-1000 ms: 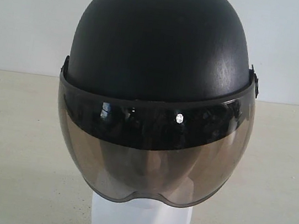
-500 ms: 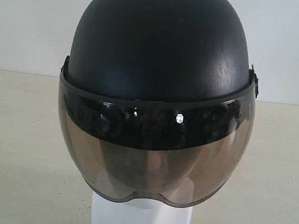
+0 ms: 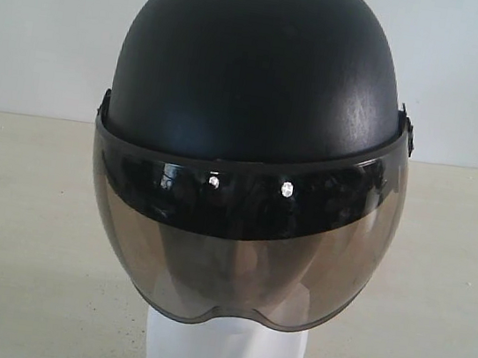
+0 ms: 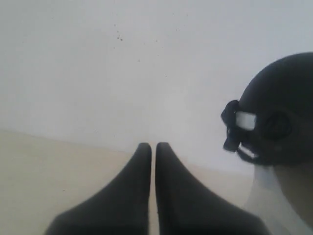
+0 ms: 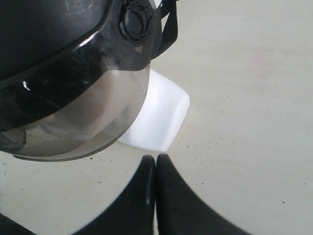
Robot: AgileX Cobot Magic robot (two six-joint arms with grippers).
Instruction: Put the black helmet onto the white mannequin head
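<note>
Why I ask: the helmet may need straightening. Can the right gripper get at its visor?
Probably yes: the shut right gripper lies close to the visor of the black helmet, nothing standing between them.
</note>
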